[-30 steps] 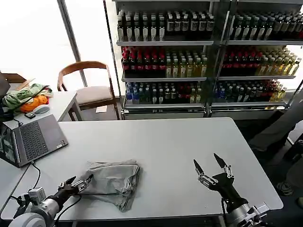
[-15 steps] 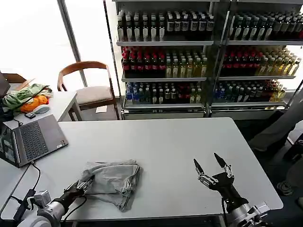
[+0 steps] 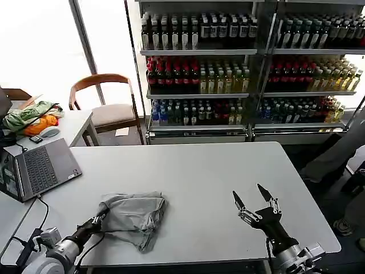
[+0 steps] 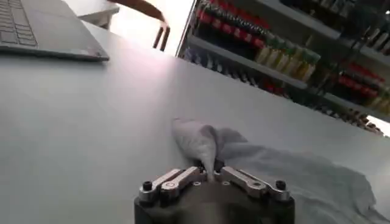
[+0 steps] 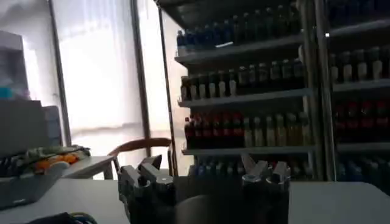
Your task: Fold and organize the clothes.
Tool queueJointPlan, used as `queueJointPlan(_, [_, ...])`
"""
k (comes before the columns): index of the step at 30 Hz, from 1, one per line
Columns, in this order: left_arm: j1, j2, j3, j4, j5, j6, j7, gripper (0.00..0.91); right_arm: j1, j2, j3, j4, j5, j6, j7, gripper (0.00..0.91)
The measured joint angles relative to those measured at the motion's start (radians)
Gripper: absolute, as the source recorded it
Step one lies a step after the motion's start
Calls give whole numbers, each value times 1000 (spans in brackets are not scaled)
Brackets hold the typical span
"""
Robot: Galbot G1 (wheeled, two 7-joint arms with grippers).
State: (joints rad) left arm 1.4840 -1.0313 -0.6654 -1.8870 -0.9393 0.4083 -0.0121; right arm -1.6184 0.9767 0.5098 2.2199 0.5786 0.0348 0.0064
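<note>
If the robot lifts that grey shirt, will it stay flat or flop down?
Probably flop: the shirt lies crumpled and creased, and it peaks softly where the left gripper pinches it. It likely weighs little, since one small pinch raises its edge.

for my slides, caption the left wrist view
Left gripper shut on a corner of the grey shirt on the white table.

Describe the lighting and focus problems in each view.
Head view: the windows behind the chair are blown out white. Left wrist view: the shirt is fairly sharp, and the shelves behind are soft. Right wrist view: dim and backlit, with the right hand a dark silhouette.
</note>
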Motion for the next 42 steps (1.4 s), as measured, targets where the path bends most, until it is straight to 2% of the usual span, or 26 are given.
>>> queueJointPlan(14, [-18, 69, -167, 68, -70, 10, -20, 0, 19, -14, -14, -12, 8, 4, -1, 907])
queueJointPlan(28, [11, 251, -384, 99, -78, 80, 1, 0, 43, -15, -39, -21, 12, 8, 0, 907])
queueJointPlan(35, [3, 323, -399, 23, -78, 122, -31, 10, 38, -9, -33, -26, 10, 7, 2, 907])
queueJointPlan(42, [-23, 368, -310, -79, -54, 145, -84, 10, 29, 5, -27, -33, 1, 1, 4, 907])
